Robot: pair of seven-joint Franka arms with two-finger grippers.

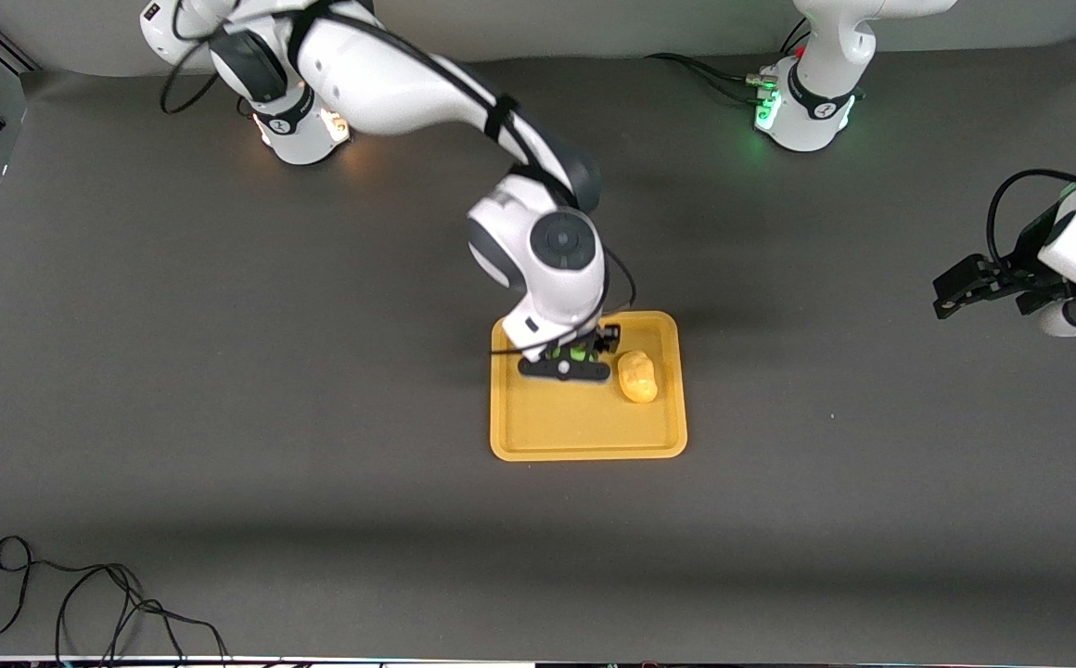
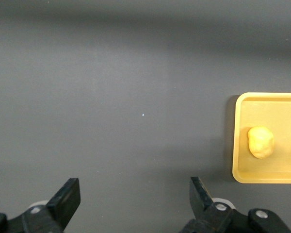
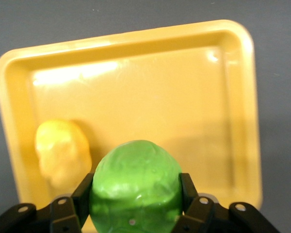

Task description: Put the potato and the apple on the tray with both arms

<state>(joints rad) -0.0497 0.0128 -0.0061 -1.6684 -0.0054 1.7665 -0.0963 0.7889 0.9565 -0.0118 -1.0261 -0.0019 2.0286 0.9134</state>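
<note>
Here, right fingers point(image 3: 184, 199) clamping apple point(image 3: 136, 187) over tray point(image 3: 136, 39), left fingers point(image 2: 68, 199) spread, empty.

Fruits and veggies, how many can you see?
2. The potato lies on the tray, toward the left arm's end. The apple is clamped in the right gripper over the tray, beside the potato. I see no others.

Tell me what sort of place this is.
Likely a robotics lab bench: two white jointed robot arms bolted to a dark grey matte table, loose black cables, and toy produce on a flat orange-yellow plastic tray.
</note>
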